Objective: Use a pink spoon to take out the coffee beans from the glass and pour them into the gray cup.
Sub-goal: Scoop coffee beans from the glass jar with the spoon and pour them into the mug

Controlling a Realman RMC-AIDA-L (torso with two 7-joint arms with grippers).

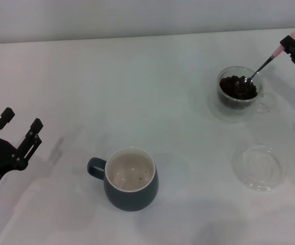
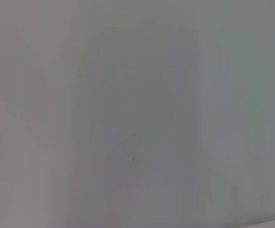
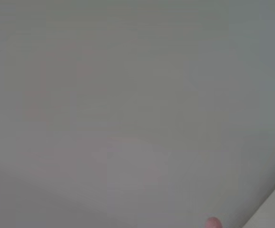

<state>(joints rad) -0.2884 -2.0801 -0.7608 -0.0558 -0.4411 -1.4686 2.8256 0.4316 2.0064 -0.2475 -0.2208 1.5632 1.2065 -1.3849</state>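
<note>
In the head view the glass (image 1: 238, 95) stands at the far right of the white table, filled with dark coffee beans (image 1: 235, 87). My right gripper (image 1: 290, 45) is at the right edge, shut on the pink handle end of the pink spoon (image 1: 262, 65). The spoon slants down, and its metal bowl rests in the beans. The pink tip also shows in the right wrist view (image 3: 213, 222). The gray cup (image 1: 130, 179) stands at the front centre, handle to the left, with a few specks inside. My left gripper (image 1: 20, 122) is open and empty at the left edge.
A flat clear glass saucer (image 1: 259, 168) lies on the table in front of the glass. The table's far edge meets a pale wall at the back. The left wrist view shows only a plain grey surface.
</note>
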